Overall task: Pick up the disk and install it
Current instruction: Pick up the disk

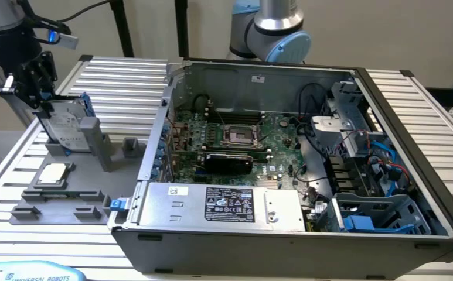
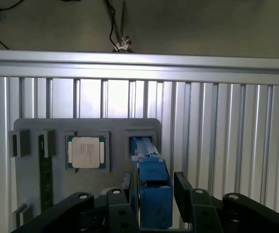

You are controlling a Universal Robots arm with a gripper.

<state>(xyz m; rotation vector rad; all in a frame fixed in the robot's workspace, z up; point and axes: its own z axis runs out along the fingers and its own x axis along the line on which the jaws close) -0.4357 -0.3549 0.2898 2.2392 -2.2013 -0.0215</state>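
I have the gripper (image 1: 32, 89) in the upper left of the exterior view, directly over the disk (image 1: 64, 126). The disk stands on edge in a slot of the grey fixture (image 1: 93, 175) on the counter (image 1: 125, 82), with its long axis running up toward the gripper. In the wrist view the jaws stand wide, and the fingers (image 2: 182, 187) flank the blue carrier of the disk (image 2: 154, 191), one on each flat side. I see a thin gap on either side, so I judge it straddled but not yet clamped. The computer case (image 1: 414, 117) sits well apart, toward the exterior view's right.
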